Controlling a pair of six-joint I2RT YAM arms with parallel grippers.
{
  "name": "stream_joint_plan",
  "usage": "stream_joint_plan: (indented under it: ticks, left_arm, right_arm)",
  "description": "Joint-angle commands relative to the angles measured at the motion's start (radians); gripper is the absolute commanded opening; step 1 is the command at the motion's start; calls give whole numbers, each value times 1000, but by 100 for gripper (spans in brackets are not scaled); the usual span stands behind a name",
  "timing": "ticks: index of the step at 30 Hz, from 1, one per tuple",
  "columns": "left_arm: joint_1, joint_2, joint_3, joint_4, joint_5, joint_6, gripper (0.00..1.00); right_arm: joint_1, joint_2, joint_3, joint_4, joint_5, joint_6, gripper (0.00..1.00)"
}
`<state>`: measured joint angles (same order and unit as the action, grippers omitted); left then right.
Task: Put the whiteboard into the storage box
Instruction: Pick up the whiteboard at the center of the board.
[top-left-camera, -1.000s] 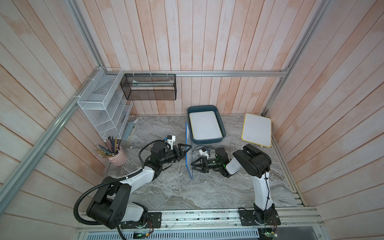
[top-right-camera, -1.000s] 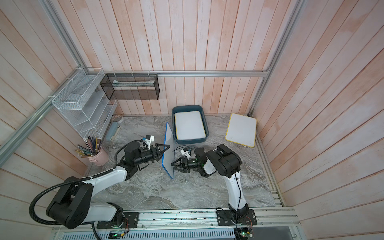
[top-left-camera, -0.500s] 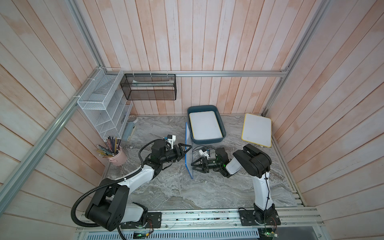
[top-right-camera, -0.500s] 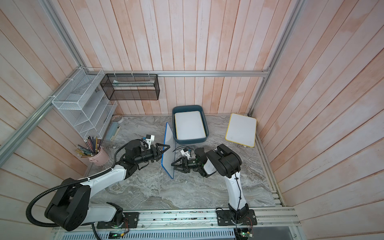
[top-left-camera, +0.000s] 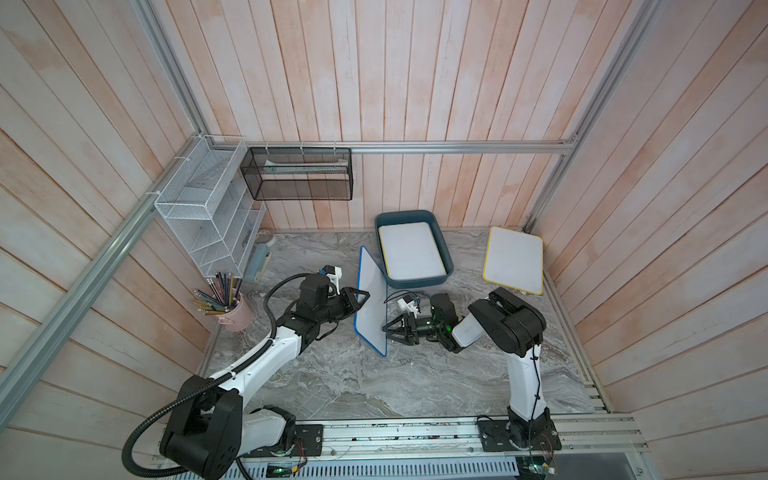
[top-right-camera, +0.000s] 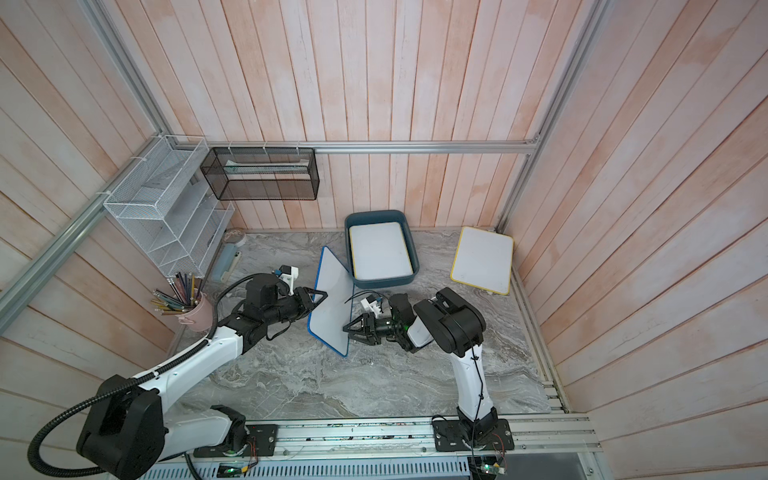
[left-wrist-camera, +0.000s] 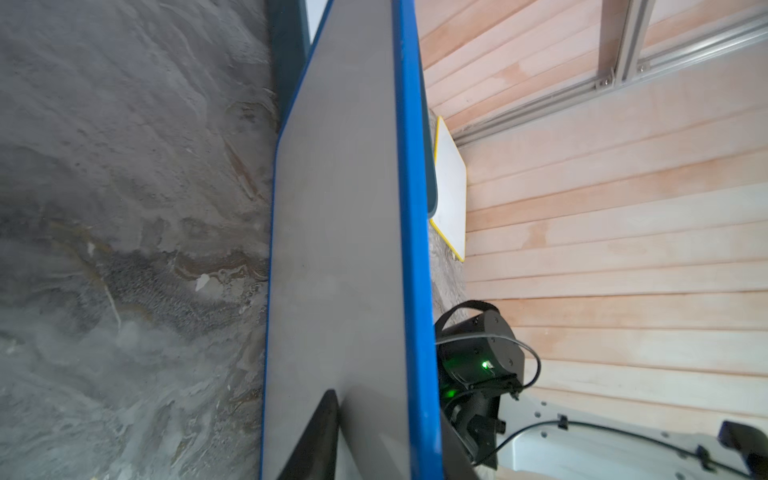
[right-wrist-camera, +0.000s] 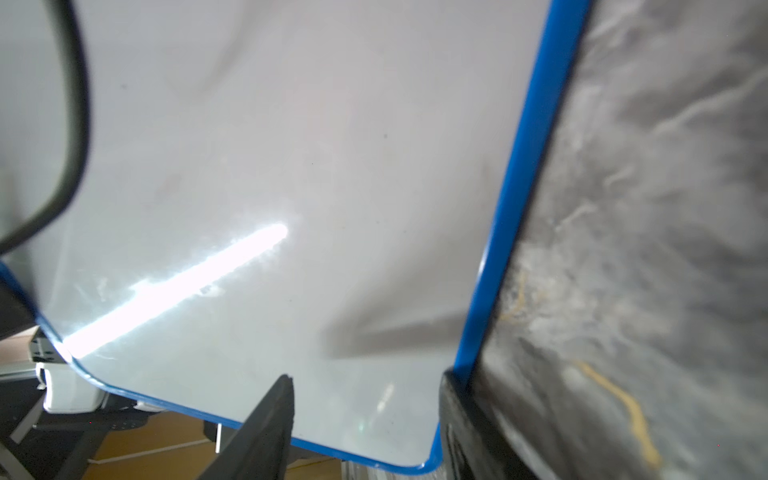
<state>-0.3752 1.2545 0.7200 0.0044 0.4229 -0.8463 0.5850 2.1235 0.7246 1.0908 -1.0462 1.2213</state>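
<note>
My left claw (top-left-camera: 363, 296) grasps the standing blue whiteboard (top-left-camera: 370, 309) at its top edge; my right claw (top-left-camera: 387, 329), spread open, touches its face.

At the left of the frame in both top views, a white wire rack (top-left-camera: 208, 216) is fixed to the side wall. Beside it a black mesh basket (top-left-camera: 297, 174) hangs from the aluminium rail (top-left-camera: 457, 146) on the back planks. Below the rack stands a pink cup (top-left-camera: 237, 316) full of pencils (top-left-camera: 216, 291). A pale blue-grey block (top-left-camera: 257, 262) lies at the rack's foot on the grey marble tabletop (top-left-camera: 374, 386).
</note>
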Motion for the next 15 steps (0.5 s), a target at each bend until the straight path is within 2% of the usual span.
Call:
stream_joint_plan:
  ticks: [1,5,6,15]
  left_arm:
    - [-15,5,-5,-178,-47,75,24]
    - [11,-38,2,-240,-84,108,8]
    - [22,-49,3,-253,-86,114,1]
    - [105,-160,34,-353,-125,177,0]
  right_arm:
    - [13,2,13,-62,8,-22,58]
    - [13,6,17,-65,6,-23,57]
    - [14,7,18,-65,5,-24,57]
    - [13,13,41,-90,-6,-32,57]
